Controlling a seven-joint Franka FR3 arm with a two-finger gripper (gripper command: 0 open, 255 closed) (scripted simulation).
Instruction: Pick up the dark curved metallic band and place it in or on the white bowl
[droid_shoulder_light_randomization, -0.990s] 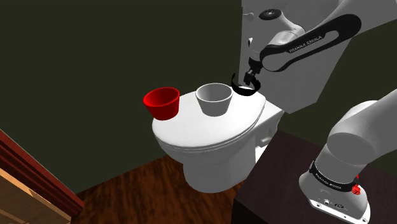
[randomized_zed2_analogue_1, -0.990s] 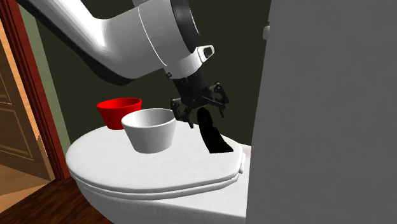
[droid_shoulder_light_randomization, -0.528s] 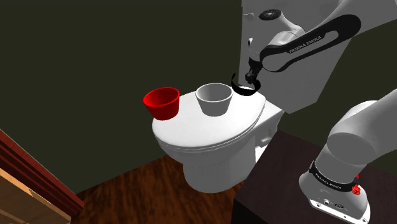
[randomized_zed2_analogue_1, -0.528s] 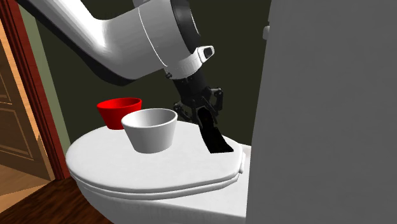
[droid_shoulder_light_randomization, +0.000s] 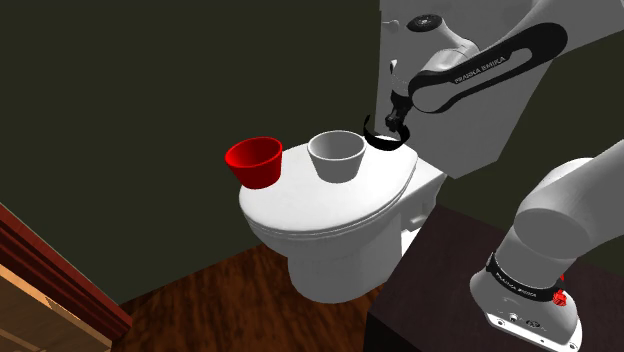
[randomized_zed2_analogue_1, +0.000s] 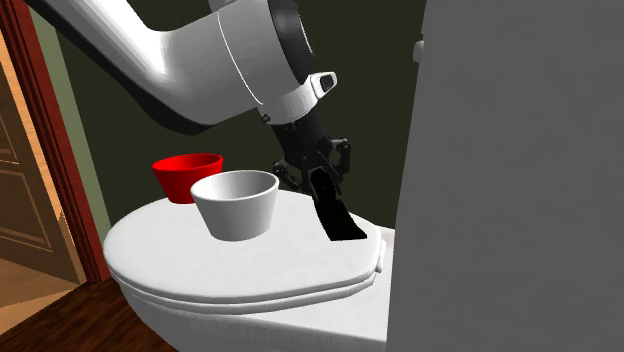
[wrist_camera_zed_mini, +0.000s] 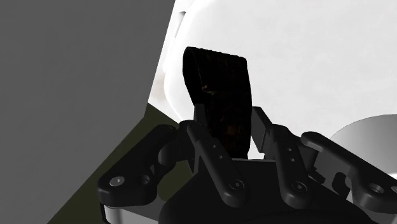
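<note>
Nearest in the shoulder view, the dark stand (droid_shoulder_light_randomization: 440, 290) was seen at the lower right. The white arm (droid_shoulder_light_randomization: 560, 225) rose from it, and both were cut off by the picture's edge. A wooden floor (droid_shoulder_light_randomization: 230, 300) was shown under the toilet there. In the second exterior view a red-brown door frame (randomized_zed2_analogue_1: 45, 150) was shown at that view's left edge instead.

Beyond the stand, two bowls were carried on the closed white toilet lid (droid_shoulder_light_randomization: 320, 205). A red bowl (droid_shoulder_light_randomization: 253, 161) was set at the lid's edge on the shoulder view's left. The white bowl (droid_shoulder_light_randomization: 336, 156) was set near it on the right, the two apart. In the second exterior view the red bowl (randomized_zed2_analogue_1: 187, 176) was partly hidden behind the white bowl (randomized_zed2_analogue_1: 235, 203).

Farther back, beside the grey tank (randomized_zed2_analogue_1: 520, 180), the black curved band (randomized_zed2_analogue_1: 338, 215) was found at the rear of the lid, near the white bowl but apart from it. There it was seen as an upright strip, while the band (droid_shoulder_light_randomization: 385, 138) was shown as an open curl in the shoulder view. Whether its lower end touched the lid could not be made out.

In the wrist view the ribbed band (wrist_camera_zed_mini: 216, 76) was seen clasped between the two fingers (wrist_camera_zed_mini: 205, 137) of the gripper (wrist_camera_zed_mini: 226, 127), which were closed narrowly onto its sides. In the shoulder view the gripper (droid_shoulder_light_randomization: 396, 112) could hardly be told from the band, black on black.
</note>
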